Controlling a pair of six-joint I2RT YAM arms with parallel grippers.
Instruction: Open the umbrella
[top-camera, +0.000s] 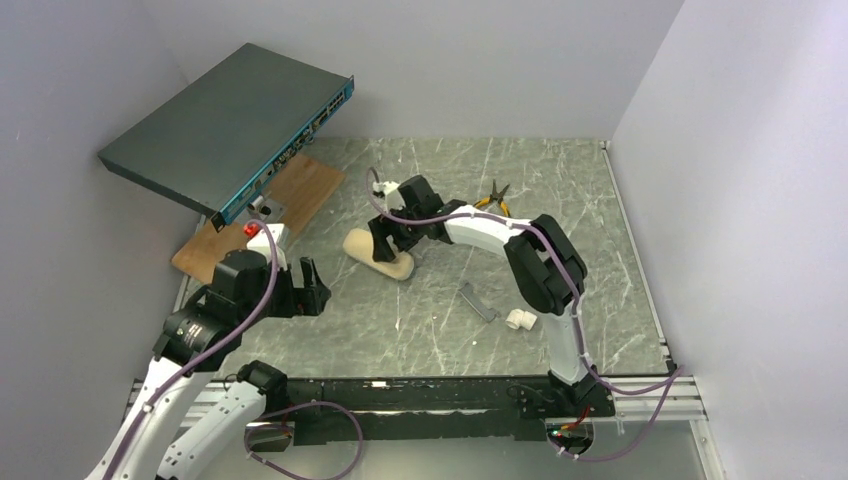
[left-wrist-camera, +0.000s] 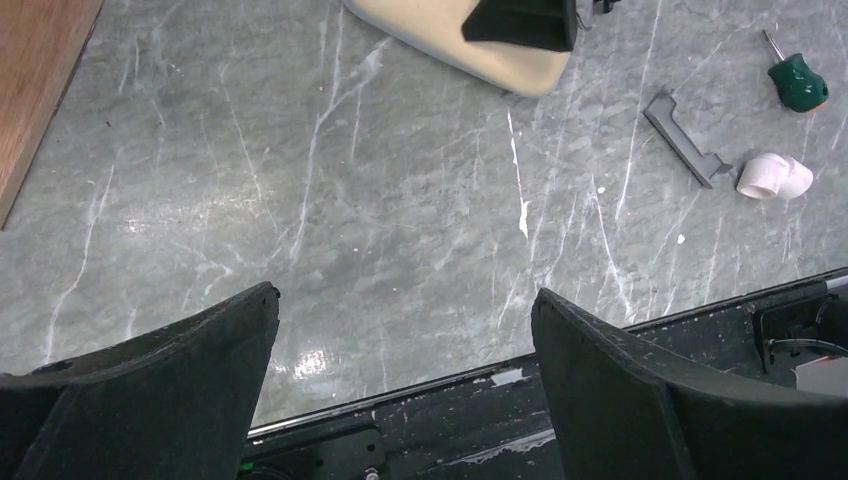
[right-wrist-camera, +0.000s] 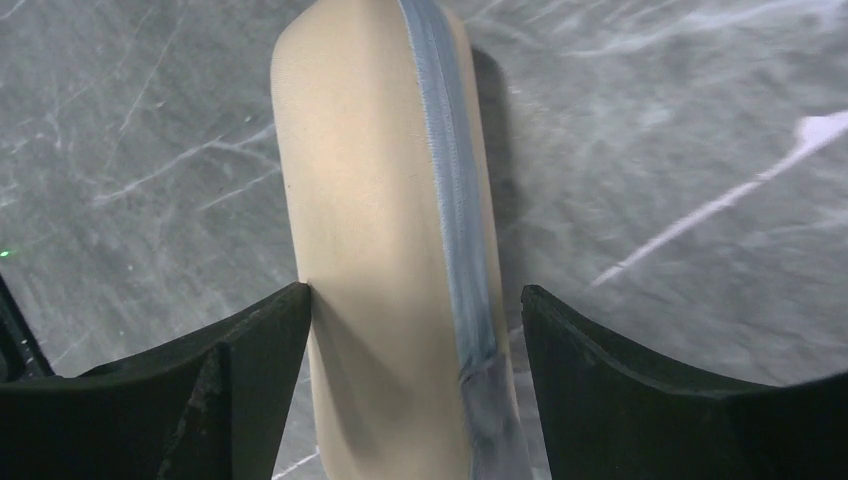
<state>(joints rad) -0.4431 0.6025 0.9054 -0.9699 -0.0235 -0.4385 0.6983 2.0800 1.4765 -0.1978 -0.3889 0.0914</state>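
Umbrella unseen, likely cased; right gripper (right-wrist-camera: 415, 300) straddles the case (right-wrist-camera: 370, 200), jaws apart; left gripper (left-wrist-camera: 405, 300) gapes idle; next, I'd say, clamp it.

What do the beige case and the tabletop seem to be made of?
Beige case: smooth matte shell, maybe moulded foam or faux leather, with grey woven zipper tape along its seam. Tabletop: glossy grey stone-look surface, white veins and a light glare; real marble or laminate, unclear.
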